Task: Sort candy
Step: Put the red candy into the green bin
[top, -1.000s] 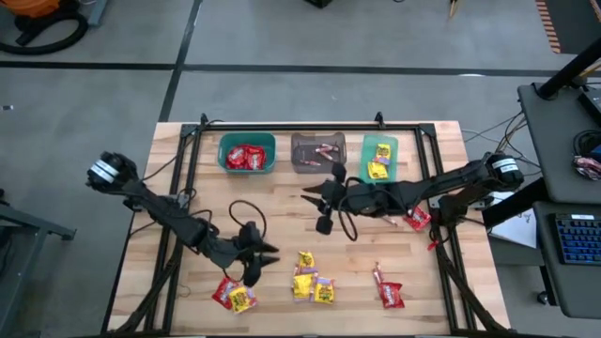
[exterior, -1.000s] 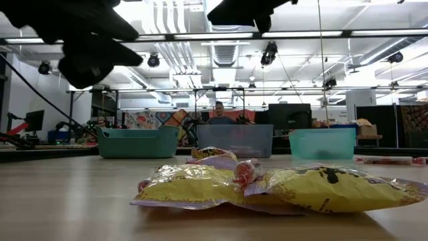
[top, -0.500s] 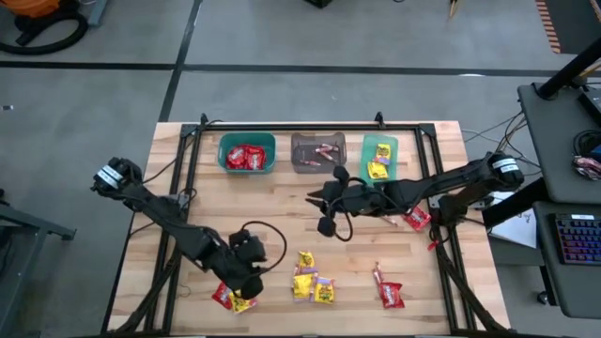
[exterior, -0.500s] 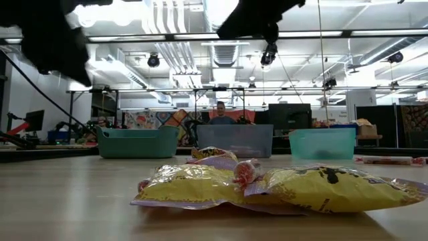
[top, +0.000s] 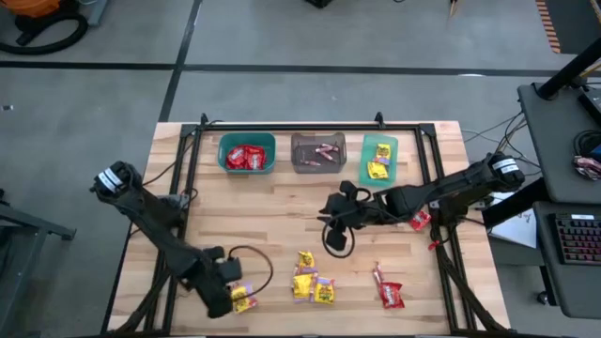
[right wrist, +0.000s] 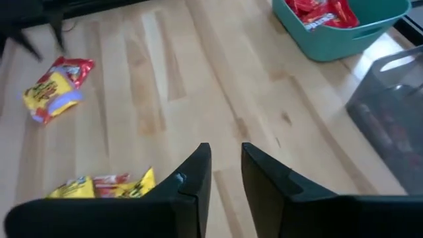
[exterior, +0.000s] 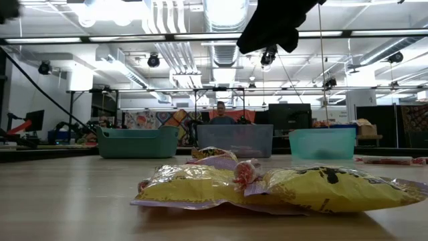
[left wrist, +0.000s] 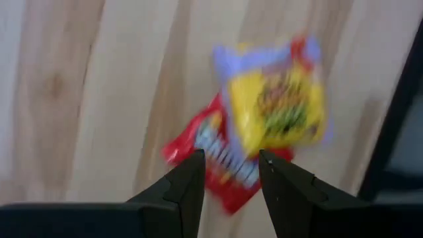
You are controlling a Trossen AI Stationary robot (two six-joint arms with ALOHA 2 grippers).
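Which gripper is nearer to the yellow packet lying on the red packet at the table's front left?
Left. The left gripper is right beside the yellow packet; the right gripper hovers far off, over the table's middle.

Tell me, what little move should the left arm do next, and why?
Probably lower a bit and close on the red packet. The left pincer hovers open right over it, with a yellow packet lying partly on top, and nothing is held.

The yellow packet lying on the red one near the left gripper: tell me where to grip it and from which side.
Probably come straight down. The yellow packet lies flat, overlapping the red packet, so pinch its free edge farthest from the red one to avoid lifting both. The left gripper is open just short of the pair.
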